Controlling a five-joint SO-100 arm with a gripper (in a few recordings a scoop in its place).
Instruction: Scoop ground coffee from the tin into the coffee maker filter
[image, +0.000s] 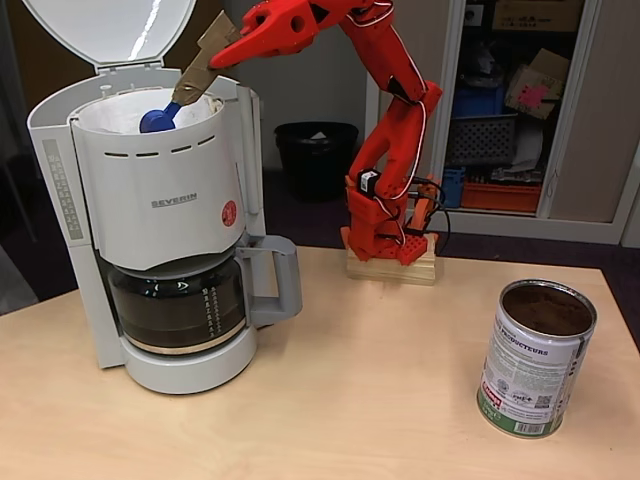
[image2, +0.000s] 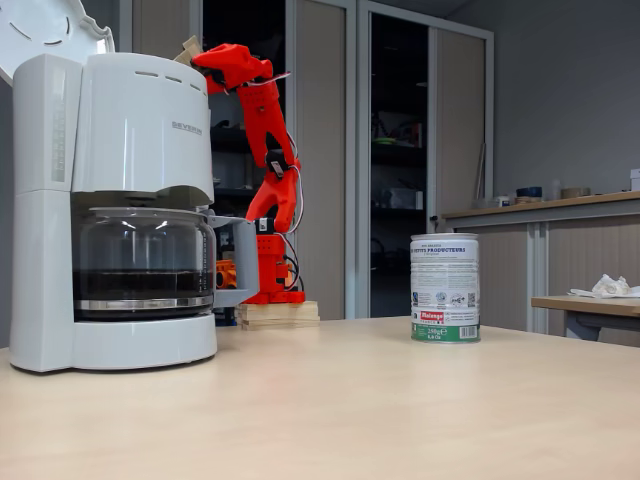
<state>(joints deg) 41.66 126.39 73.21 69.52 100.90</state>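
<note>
- Nearest my high fixed view, the tin (image: 537, 358) stands upright on the wooden table (image: 350, 400), near its right edge, with bare tabletop on every side of it.
- From that view I look straight into its open mouth: the ground coffee (image: 547, 309) sits as a dark brown mass just under the silver rim. In the low fixed view the tin (image2: 445, 288) shows me only its white label and green base band, not its contents.
- A wide stretch of clear table lies between the tin and the coffee maker (image: 165, 230), which stands well apart from it at the left, near the table's left edge, lid (image: 110, 30) tipped up.
- Its glass carafe (image: 180, 310) sits in place with dark liquid in the bottom; the low view shows that level more plainly.
- Above the machine, my red gripper (image: 225, 50) reaches over the open top and clamps the brown handle of a scoop (image: 160, 120). The blue bowl of the scoop lies down inside the white paper filter (image: 125, 115). From the low view the filter basket hides all that, and I see just the gripper (image2: 205, 55) and part of the brown handle over the rim.
- Farthest back, the arm's base (image: 390, 245) sits on a wooden block at the table's rear edge, with open shelving behind.
</note>
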